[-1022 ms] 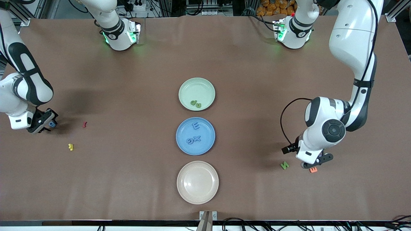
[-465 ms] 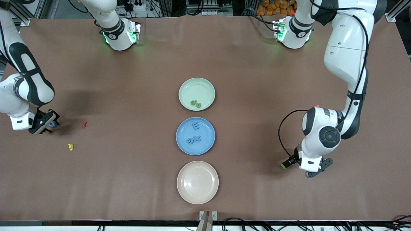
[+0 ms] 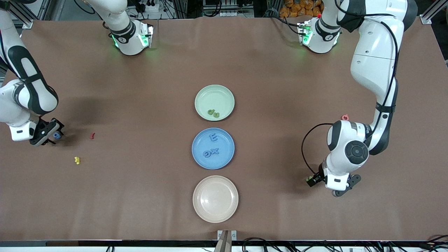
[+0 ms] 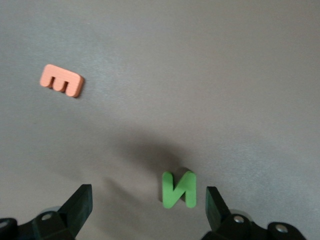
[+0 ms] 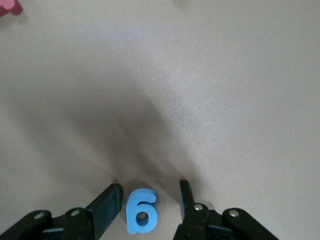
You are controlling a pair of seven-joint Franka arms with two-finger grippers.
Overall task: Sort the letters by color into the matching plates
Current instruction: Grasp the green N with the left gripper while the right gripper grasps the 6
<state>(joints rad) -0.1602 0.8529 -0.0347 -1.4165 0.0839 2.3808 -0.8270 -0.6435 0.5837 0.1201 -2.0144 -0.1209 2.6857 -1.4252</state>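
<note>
Toward the left arm's end of the table, my left gripper (image 3: 342, 188) (image 4: 149, 202) hangs open over a green N (image 4: 179, 189). The N lies flat between the fingers, close to one fingertip (image 4: 214, 202). An orange E (image 4: 62, 81) lies nearby. At the right arm's end, my right gripper (image 3: 52, 134) (image 5: 148, 192) is low at the table. Its fingers stand on either side of a blue 6 (image 5: 141, 210) (image 3: 56, 135) with small gaps. The green plate (image 3: 214, 91) holds two green letters (image 3: 213, 112). The blue plate (image 3: 199, 159) holds three blue letters (image 3: 211, 152). Nothing lies in the beige plate (image 3: 215, 198).
A red letter (image 3: 92, 135) and a yellow letter (image 3: 77, 160) lie loose near the right gripper. A pink letter (image 3: 345, 117) lies beside the left arm's forearm. The three plates form a line down the middle of the brown table.
The left arm has swung in over the green N and orange E, covering them in the front view and uncovering the pink letter. The right gripper stayed at the blue 6.
</note>
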